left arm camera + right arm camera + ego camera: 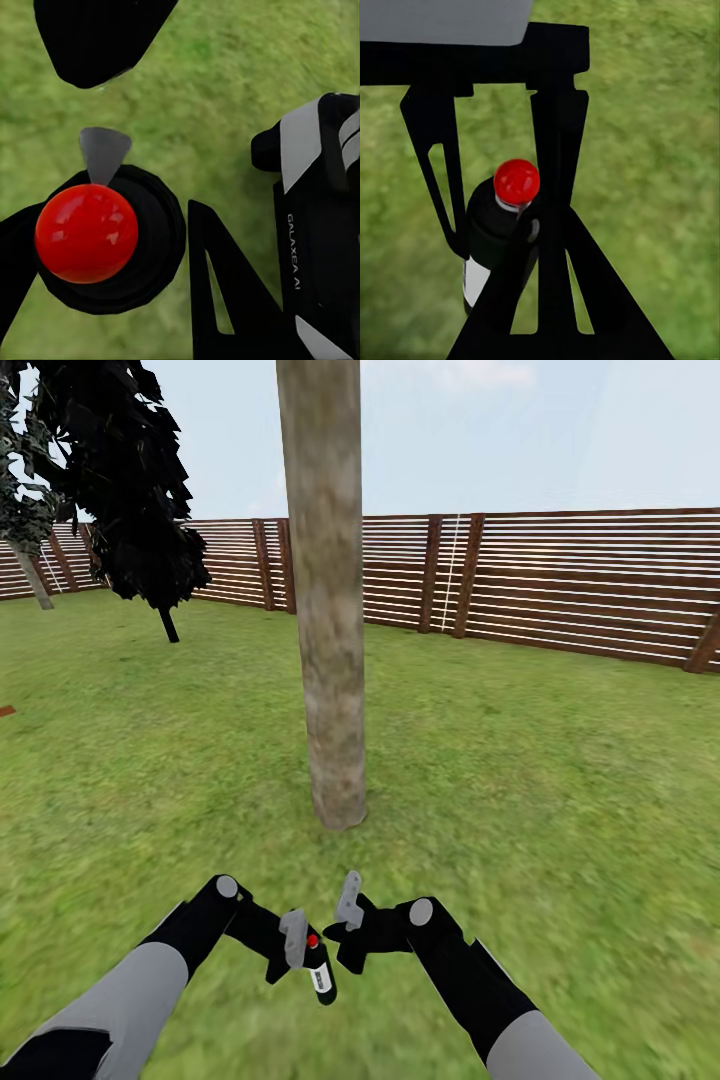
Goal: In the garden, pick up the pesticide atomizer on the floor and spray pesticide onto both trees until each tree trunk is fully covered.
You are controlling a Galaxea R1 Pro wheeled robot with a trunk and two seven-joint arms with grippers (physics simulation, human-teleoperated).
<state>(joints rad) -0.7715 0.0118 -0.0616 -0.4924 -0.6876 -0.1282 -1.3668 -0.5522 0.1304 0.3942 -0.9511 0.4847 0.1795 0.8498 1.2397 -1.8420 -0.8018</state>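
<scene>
Holding the pesticide atomizer (319, 965) low in front of its trunk, the robot faces the nearest tree trunk (327, 600) across a stretch of grass (560, 760). The pickup looks done: the bottle is off the floor, caught by the left gripper (297, 945), whose fingers (293, 937) close around its dark body. The right gripper (345, 916) sits just beside it with its fingers closed together and holding nothing, their tips near the red top. No spray or coating shows on the trunk, so the spraying of both trees seems yet to come; the second tree cannot be picked out with certainty, though a pale trunk (36, 582) stands far left by the wooden fence (580, 580). The atomizer is slim and dark, with a round glossy red cap (516, 181) and a pale label (475, 279) on its side, tilted a little with its base toward the robot. A dark cypress-like tree (130, 490) stands far left.
</scene>
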